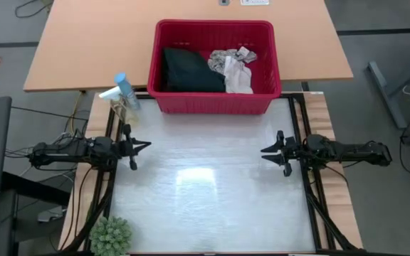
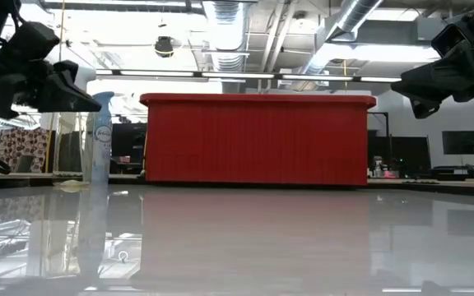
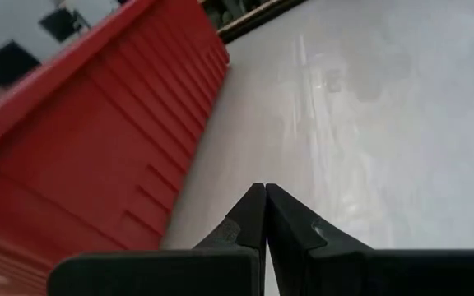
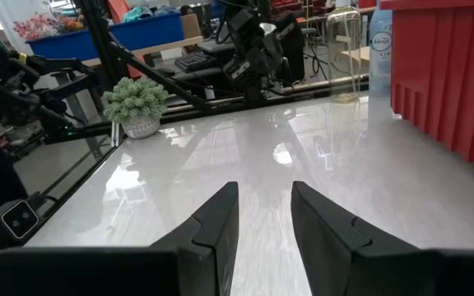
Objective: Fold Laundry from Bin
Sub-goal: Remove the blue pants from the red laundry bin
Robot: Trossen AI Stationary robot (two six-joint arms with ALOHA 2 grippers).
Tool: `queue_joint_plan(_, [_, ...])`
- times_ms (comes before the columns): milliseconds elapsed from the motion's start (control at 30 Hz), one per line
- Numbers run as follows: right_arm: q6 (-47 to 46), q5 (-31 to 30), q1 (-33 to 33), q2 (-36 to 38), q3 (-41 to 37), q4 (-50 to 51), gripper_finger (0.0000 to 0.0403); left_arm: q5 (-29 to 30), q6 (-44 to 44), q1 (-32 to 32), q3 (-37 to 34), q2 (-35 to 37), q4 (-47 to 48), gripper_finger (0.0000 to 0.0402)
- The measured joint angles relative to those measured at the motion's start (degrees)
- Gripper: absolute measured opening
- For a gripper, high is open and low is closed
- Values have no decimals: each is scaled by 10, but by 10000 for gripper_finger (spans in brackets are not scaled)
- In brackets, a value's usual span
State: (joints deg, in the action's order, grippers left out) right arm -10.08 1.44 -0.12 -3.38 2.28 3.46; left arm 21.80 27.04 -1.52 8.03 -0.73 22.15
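The red rectangular plastic bin [image 1: 214,67] with slotted sides and a thick rim stands at the far edge of the glossy white tabletop [image 1: 212,206], and all the laundry lies inside it. A large dark blackish-green garment [image 1: 188,71] fills the bin's left half; beside it, touching, sits a crumpled white-grey leaf-patterned cloth [image 1: 228,60] with a small plain whitish cloth [image 1: 238,80] lying against it, nearer the front wall.

The left gripper [image 1: 144,146] hangs above the table's left side, well apart from the bin, its two dark fingers pressed together tip to tip — nothing between them (the left wrist view shows them meeting in a point over bare tabletop, with the bin's red wall close by). The right gripper [image 1: 265,151] hangs over the right side, facing the left one across the table, its fingers parted with a clear gap and holding nothing.

Just off the bin's left front corner stands a pale blue spray bottle [image 1: 124,90], upright. A small green bushy potted plant [image 1: 111,235] sits at the near left corner of the table, well apart from both grippers.
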Motion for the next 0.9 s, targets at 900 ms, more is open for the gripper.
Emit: queue_joint_plan(900, [3,-1,0,0,0,0,139,107,-826,0,1,-4,-79,0])
